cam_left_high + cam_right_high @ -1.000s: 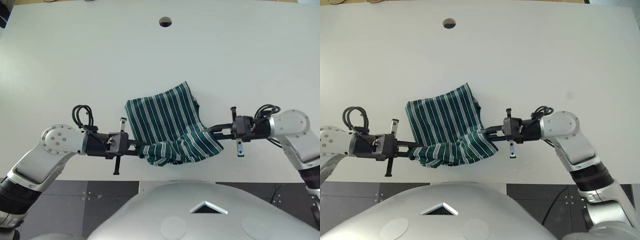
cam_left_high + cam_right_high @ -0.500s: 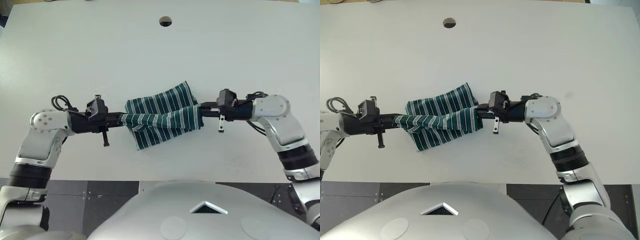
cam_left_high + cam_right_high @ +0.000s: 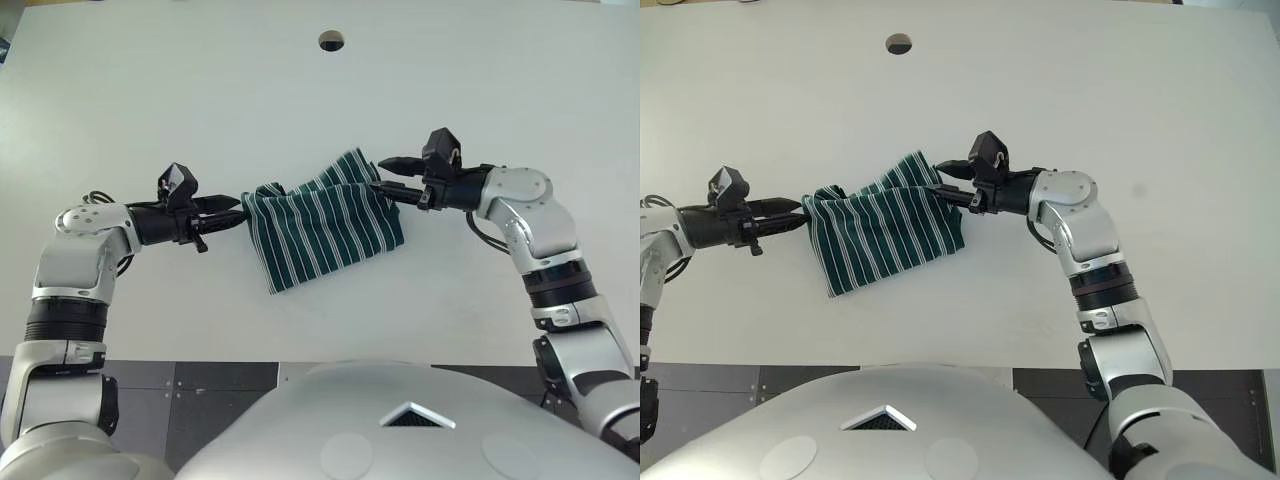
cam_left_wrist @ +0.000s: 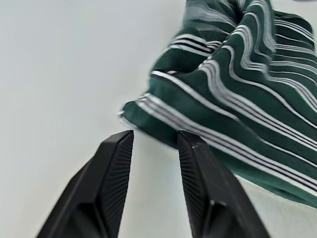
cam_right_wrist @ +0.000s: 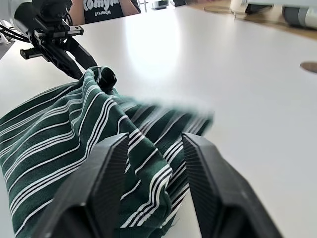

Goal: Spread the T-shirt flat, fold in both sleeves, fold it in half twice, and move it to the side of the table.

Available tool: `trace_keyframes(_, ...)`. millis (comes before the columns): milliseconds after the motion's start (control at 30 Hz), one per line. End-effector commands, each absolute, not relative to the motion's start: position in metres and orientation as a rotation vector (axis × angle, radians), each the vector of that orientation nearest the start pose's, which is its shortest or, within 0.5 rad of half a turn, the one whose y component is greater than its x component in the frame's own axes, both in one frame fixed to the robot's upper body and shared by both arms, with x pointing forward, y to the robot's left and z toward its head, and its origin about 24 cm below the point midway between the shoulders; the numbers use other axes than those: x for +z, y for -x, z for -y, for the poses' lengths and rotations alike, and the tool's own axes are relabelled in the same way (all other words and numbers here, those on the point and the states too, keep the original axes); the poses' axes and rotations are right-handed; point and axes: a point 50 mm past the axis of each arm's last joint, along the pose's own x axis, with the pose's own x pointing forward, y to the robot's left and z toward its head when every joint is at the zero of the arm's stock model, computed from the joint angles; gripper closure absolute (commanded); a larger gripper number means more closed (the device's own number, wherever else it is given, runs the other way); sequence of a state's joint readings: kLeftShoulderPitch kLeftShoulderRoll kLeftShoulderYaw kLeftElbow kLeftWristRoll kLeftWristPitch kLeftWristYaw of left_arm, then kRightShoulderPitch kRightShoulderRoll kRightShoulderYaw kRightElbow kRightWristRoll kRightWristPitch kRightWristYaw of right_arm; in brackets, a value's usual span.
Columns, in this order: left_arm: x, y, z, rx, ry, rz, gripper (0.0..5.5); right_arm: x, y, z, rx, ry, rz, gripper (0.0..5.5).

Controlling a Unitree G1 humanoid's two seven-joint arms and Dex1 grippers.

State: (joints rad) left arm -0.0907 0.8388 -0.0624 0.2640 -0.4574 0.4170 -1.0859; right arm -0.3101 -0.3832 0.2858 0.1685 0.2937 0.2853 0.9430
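Over on the left, the left pincer (image 3: 235, 211) lies low over the white surface (image 3: 180, 100), pointing in toward the middle. Its two black fingers (image 4: 116, 168) stand apart with nothing between them, their tips just beside the left hem of the T-shirt (image 3: 325, 220).

The T-shirt, dark green with thin white stripes, lies in a loosely folded bundle at the middle of the surface, somewhat toward the near edge. Its upper layer is rumpled and bunched along the far side, and the lower left corner juts out toward the near edge.

On the right, the right pincer (image 3: 382, 175) sits at the shirt's far right corner. Its fingers (image 5: 106, 173) are also spread, one above the other, with the striped cloth lying under them and not gripped.

Far back on the surface there is a small round hole (image 3: 330, 41).
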Motion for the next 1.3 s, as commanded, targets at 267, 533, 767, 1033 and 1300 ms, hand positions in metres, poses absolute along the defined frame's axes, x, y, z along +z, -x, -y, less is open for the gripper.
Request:
trace_keyframes(267,0.048,-0.263,-0.315,-0.411,0.184,-0.679,3.86,0.092,-0.275,0.087,1.171,0.126,0.147,2.1)
trace_keyframes(533,0.074,-0.276,-0.306,-0.311,0.241,-0.41,3.86,0.07,-0.236,0.052,1.387,0.435,0.291,2.1)
trace_keyframes(767,0.08,-0.255,-0.262,-0.347,0.211,-0.19,3.86,0.013,-0.259,0.044,1.221,0.762,0.018,2.1)
trace_keyframes(1033,0.082,-0.237,-0.238,-0.305,0.413,-0.059,3.86,0.057,-0.319,0.23,1.043,1.439,-0.589,2.1)
trace_keyframes(1300,0.081,-0.238,-0.241,-0.256,0.407,-0.026,3.86,0.138,-0.326,0.366,0.529,1.331,-1.089,2.1)
